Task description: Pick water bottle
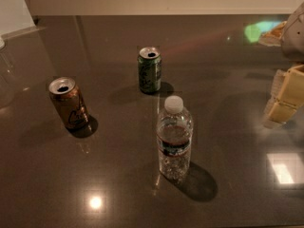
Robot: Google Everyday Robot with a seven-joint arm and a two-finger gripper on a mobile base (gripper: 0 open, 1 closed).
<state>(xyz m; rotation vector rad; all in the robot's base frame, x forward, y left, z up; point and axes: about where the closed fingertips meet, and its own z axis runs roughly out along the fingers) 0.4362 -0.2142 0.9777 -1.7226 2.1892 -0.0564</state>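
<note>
The water bottle [174, 139] stands upright near the middle front of the dark glossy table [228, 70]. It is clear and ribbed, with a white cap and a dark label band. My gripper [284, 99] is at the right edge of the view, cream-coloured, well to the right of the bottle and apart from it, holding nothing that I can see.
A green can [149, 70] stands open-topped behind the bottle. An orange-brown can [69, 102] stands to the left. A clear glass object [4, 75] shows at the far left edge. A pale wall runs along the back of the table.
</note>
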